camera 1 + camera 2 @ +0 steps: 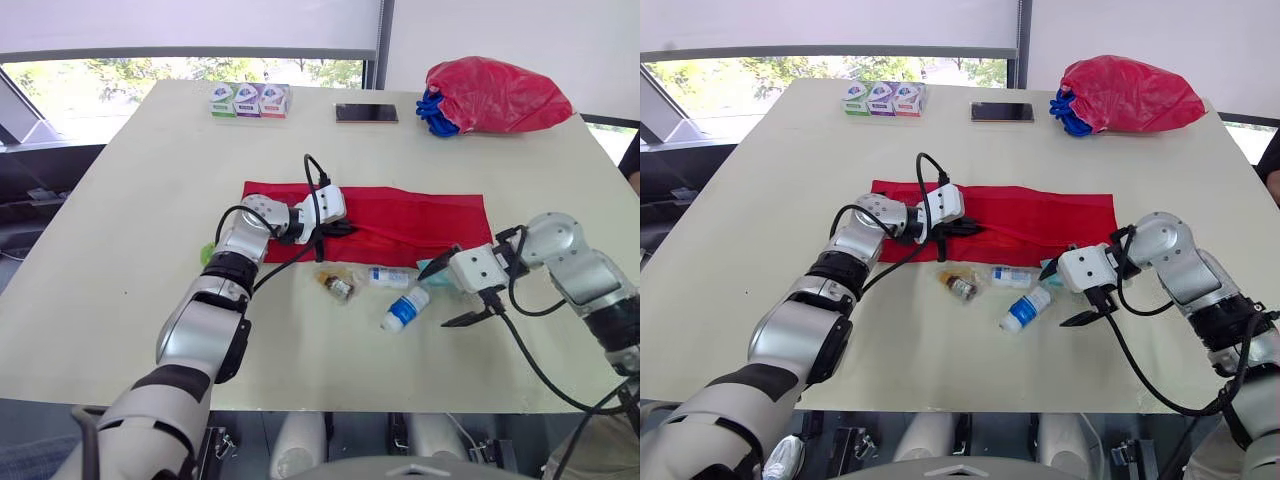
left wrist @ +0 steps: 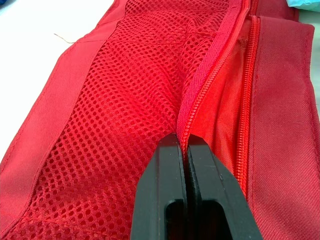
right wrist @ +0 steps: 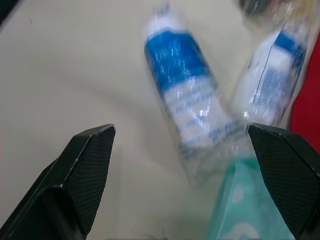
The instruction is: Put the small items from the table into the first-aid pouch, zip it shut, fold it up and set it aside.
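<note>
On my feed the red fabric first-aid pouch (image 1: 420,215) lies flat and unfolded across the middle of the pale table (image 1: 110,300), its long side running left to right. The left gripper (image 1: 340,228) sits on the pouch's left part with its two black fingers clamped together. In the left wrist view they pinch the raised zipper edge (image 2: 200,95) beside the red mesh panel (image 2: 115,100), and the zipper gapes open beyond them.

The right gripper (image 1: 451,292) hovers low over the table just in front of the pouch's right end, fingers spread wide and holding nothing. Ahead of it a white plastic bottle with a blue label (image 1: 405,308) lies on its side, and a teal packet (image 3: 240,205) sits close by one finger. Farther left are a small clear-wrapped white tube with blue print (image 1: 390,277) and a brown vial in a clear wrapper (image 1: 337,286). Both lie on the table just in front of the pouch's near edge. All four are outside the pouch.

A small green thing (image 1: 207,252) peeks out beside the left forearm; I cannot tell what it is.

Along the far edge stand three small boxes (image 1: 250,100), a black phone (image 1: 366,113) and a red plastic bag (image 1: 500,92).
</note>
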